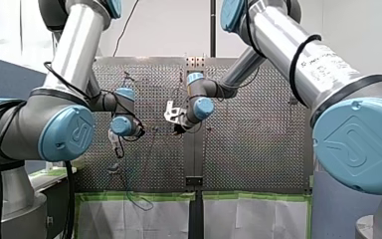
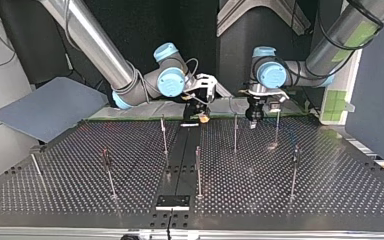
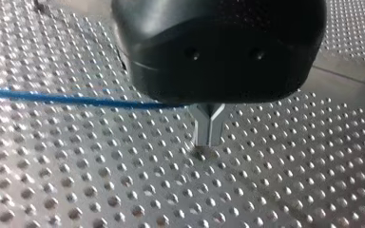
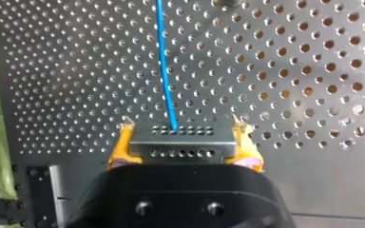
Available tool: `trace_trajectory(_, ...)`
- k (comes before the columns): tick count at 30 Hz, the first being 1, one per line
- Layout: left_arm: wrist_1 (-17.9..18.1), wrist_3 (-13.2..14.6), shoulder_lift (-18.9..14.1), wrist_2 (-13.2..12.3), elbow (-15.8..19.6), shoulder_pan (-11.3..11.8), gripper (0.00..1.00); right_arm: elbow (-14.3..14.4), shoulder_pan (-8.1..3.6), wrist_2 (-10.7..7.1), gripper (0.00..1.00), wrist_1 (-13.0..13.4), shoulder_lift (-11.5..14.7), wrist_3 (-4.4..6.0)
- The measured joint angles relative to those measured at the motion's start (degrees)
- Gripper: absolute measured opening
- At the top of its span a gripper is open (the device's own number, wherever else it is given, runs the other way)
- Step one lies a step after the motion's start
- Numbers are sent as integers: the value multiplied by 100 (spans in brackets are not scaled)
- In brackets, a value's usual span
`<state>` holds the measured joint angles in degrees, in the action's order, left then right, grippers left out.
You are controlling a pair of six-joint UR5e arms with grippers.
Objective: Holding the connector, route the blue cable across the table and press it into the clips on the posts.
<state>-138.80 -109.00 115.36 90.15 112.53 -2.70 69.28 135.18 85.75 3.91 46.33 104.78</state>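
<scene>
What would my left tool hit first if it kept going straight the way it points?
Most likely the perforated table: the left tool points straight down at it, with nothing visible between.

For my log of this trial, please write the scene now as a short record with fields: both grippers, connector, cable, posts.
right gripper: yellow pads shut on the connector
connector: dark block with rows of small holes, held at its two ends
blue cable: leaves the connector, runs ahead over the perforated table
left gripper: metal fingers shut, tips close to the table, cable passes behind it
posts: several, thin, upright; clips too small to tell
</scene>
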Motion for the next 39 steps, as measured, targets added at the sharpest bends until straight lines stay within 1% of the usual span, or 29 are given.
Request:
trace_trajectory(6,-183,2,250,-111,-296,73,2,-190,-44,-33,0,1,-177,0)
trace_trajectory(9,-289,7,292,-125,-445,126,2,-272,-71,-32,0,6,-251,0)
trace_trajectory(13,-325,15,299,-132,-645,163,2,-350,-114,-31,0,12,-283,0)
trace_trajectory(14,-325,16,301,-135,-696,168,4,-371,-132,-31,0,13,-287,-1)
trace_trajectory(15,-326,17,301,-135,-724,168,4,-386,-146,-31,0,14,-289,0)
trace_trajectory(17,-330,19,303,-126,-762,164,19,-424,-177,-31,0,14,-288,0)
trace_trajectory(18,-336,21,303,-118,-771,162,19,-438,-191,-31,0,14,-288,0)
trace_trajectory(19,-344,23,303,-109,-777,158,34,-450,-205,-31,0,14,-288,0)
trace_trajectory(20,-363,26,301,-97,-782,153,52,-459,-221,-31,0,13,-288,0)
trace_trajectory(21,-385,32,300,-84,-784,148,52,-463,-231,-29,0,10,-288,0)
trace_trajectory(22,-414,43,300,-65,-785,142,65,-466,-241,-26,0,7,-288,0)
trace_trajectory(23,-465,67,300,-27,-785,132,83,-468,-254,-21,0,1,-288,0)
trace_trajectory(24,-510,94,300,8,-786,124,83,-469,-262,-17,0,-4,-288,0)
trace_trajectory(25,-554,126,300,47,-786,116,100,-469,-271,-12,0,-14,-288,0)
trace_trajectory(30,-785,336,292,270,-784,62,100,-470,-313,21,0,-160,-286,-12)
trace_trajectory(33,-919,466,250,402,-746,22,100,-462,-331,90,0,-236,-286,-20)
trace_trajectory(37,-1125,580,88,587,-581,-6,100,-455,-339,142,0,-269,-286,-25)
trace_trajectory(39,-1238,607,-16,636,-479,-30,100,-426,-368,170,0,-294,-284,-25)
